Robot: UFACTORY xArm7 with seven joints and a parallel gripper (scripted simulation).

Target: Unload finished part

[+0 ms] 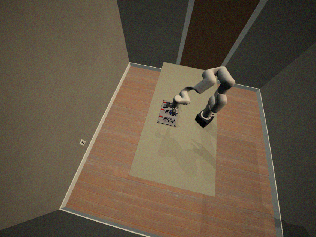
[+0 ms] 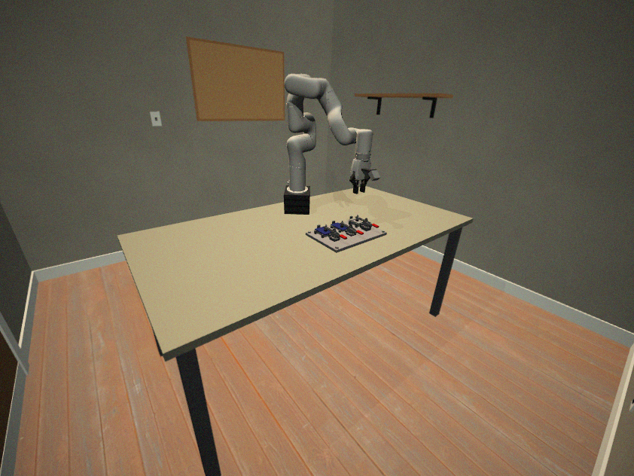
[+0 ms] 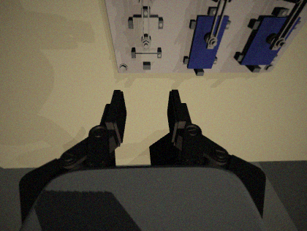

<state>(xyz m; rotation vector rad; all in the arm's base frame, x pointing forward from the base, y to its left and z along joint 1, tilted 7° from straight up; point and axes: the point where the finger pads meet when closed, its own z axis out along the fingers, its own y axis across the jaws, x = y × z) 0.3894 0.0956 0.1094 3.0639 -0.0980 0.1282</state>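
Observation:
The fixture (image 1: 167, 123) (image 2: 335, 245) (image 3: 172, 55) holds three nests. Two blue blanks (image 3: 200, 49) (image 3: 257, 47) lie in the middle nest and the right nest of the wrist view, each under a clamp arm. The wrist view's left nest (image 3: 146, 66) shows light surfaces and stops under its clamp (image 3: 146, 39); I cannot tell a slotted part from the plate there. My gripper (image 1: 173, 114) (image 2: 359, 190) (image 3: 146, 101) is partly open and empty, high above the table, on the robot-base side of the fixture. Flatness on the pads is too small to tell.
The fixture stands on the table (image 1: 153, 163) (image 2: 230, 271). Red clamp handles (image 1: 160, 116) (image 2: 360, 232) point away from the robot base (image 1: 203, 120) (image 2: 297, 201). Clamps and stops rise above the plate. In the top view, the gripper hides part of the fixture.

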